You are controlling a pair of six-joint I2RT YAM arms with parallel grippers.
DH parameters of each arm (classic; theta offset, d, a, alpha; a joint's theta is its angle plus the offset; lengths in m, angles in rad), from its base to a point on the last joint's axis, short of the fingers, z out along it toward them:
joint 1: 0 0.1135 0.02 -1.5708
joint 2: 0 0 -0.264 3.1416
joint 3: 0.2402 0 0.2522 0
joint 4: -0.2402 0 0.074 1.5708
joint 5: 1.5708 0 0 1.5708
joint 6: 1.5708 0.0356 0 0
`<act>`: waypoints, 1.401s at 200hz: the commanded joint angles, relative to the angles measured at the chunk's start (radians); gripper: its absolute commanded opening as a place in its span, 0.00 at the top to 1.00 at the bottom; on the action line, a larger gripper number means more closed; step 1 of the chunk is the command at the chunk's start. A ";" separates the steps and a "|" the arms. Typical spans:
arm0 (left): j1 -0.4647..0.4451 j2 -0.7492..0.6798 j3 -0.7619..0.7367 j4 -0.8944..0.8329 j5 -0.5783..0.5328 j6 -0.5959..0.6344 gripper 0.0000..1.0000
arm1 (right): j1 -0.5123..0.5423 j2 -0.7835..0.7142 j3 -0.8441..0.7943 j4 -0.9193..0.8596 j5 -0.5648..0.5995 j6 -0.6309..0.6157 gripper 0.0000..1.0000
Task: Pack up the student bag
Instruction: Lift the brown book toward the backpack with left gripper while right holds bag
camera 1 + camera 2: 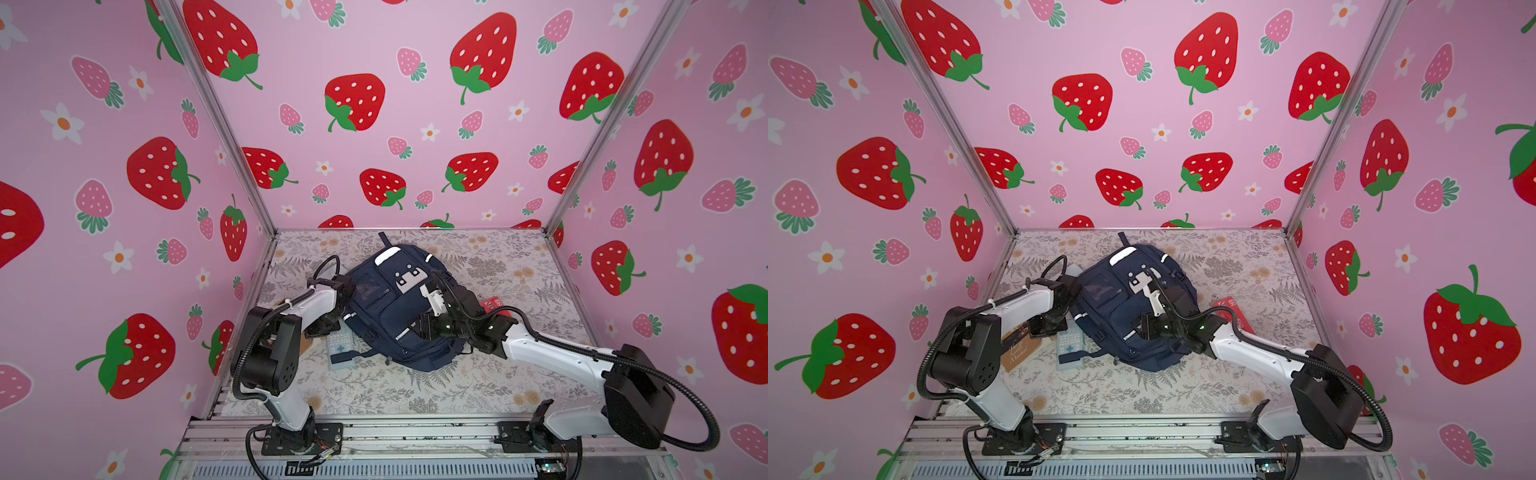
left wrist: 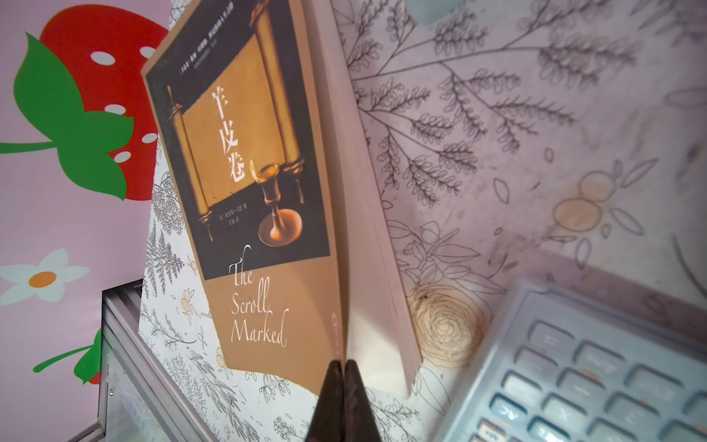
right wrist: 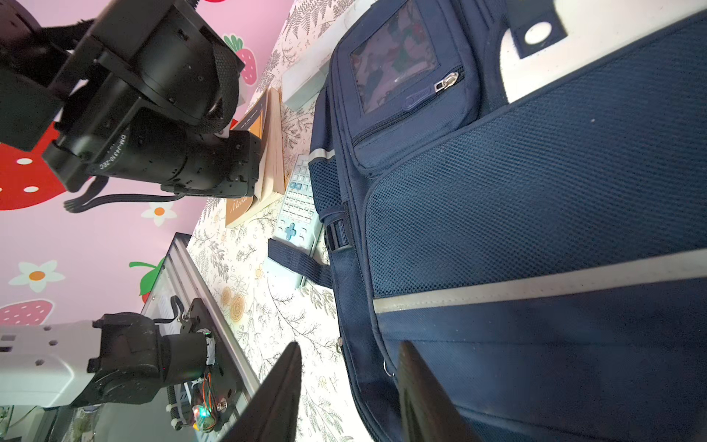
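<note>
Floral tabletop [image 1: 478, 374], student bag [image 1: 390, 307], contents unseen

- Pink walls [image 1: 374, 137] on three sides, covered in big red strawberries, smaller pink ones and little white flowers with orange middles.
- Silver metal posts [image 1: 217, 116] run up from both back corners of the table, right where the walls meet.
- The table [image 1: 478, 382] has a pale floral print all over: grey ferns, leafy sprigs, some faded orange blooms.
- Along the table's front edge there's a silver slotted rail [image 1: 415, 434], and a vented grille [image 1: 374, 471] just below that.
- Light is soft and even, kinda pinkish off the walls, with faint shadows.
</note>
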 commanded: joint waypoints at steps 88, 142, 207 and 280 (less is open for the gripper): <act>-0.207 -0.313 0.272 -0.190 -0.195 0.110 1.00 | -0.002 0.053 0.183 -0.025 -0.059 -0.027 0.56; -0.427 -0.356 0.505 -0.195 -0.293 0.261 1.00 | -0.026 0.149 0.474 -0.075 -0.134 -0.045 0.44; -0.641 -0.420 0.521 -0.005 -0.203 0.518 1.00 | -0.144 0.183 0.645 -0.106 -0.123 0.063 0.19; -0.715 -0.481 0.375 0.131 -0.121 0.546 1.00 | -0.147 0.227 0.725 -0.381 0.094 0.171 0.20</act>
